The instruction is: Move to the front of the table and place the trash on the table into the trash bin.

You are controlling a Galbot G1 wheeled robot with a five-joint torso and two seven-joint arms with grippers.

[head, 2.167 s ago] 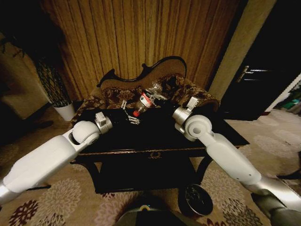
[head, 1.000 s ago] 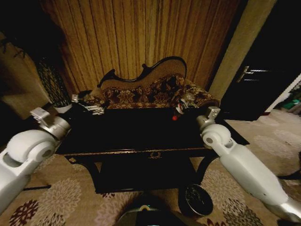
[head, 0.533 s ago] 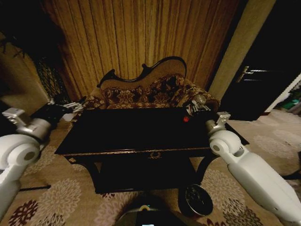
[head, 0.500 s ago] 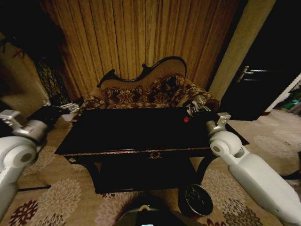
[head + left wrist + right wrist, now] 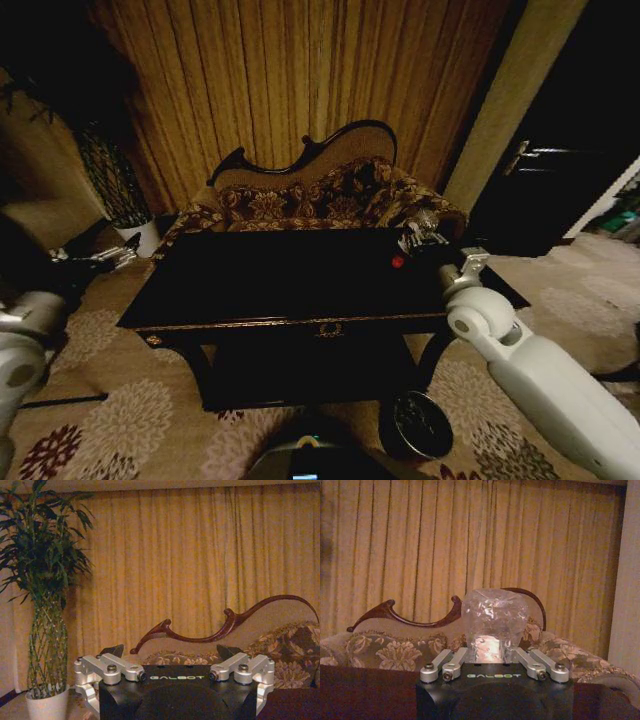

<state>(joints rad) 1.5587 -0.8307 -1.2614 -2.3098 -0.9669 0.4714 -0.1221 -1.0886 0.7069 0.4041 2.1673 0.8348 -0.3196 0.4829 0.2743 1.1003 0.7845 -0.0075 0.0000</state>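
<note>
- Since the earliest picture both arms have drawn apart: they were together over the middle of the table (image 5: 250,290), and now the left arm has swung out well past the table's left end while the right arm has pulled back to its right end.
- The bottle (image 5: 413,243), once between the two grippers above the table's middle, has travelled with the right arm to the table's right rear corner; over the last half second it has barely shifted.
- The trash bin (image 5: 420,425) stands on the carpet nearest the robot, just in front of the table's right front leg, well below the bottle.
- The left gripper (image 5: 108,259) is held level beside the table's left end, its fingers (image 5: 111,651) spread wide with nothing between them.
- The right arm reaches up along the table's right side, forearm slanting away from the robot; the right gripper (image 5: 494,660) has its fingers closed in on the bottle (image 5: 494,625), which stands up from them, its clear crumpled body seen against the sofa (image 5: 395,652).
- The bottle's red cap points toward the table's top, on the near side of the gripper.
- Count: one bottle, one bin, one table, two grippers.
- Beyond the table's far edge stands one sofa (image 5: 310,195); a potted plant (image 5: 120,190) stands off the table's left rear corner.
</note>
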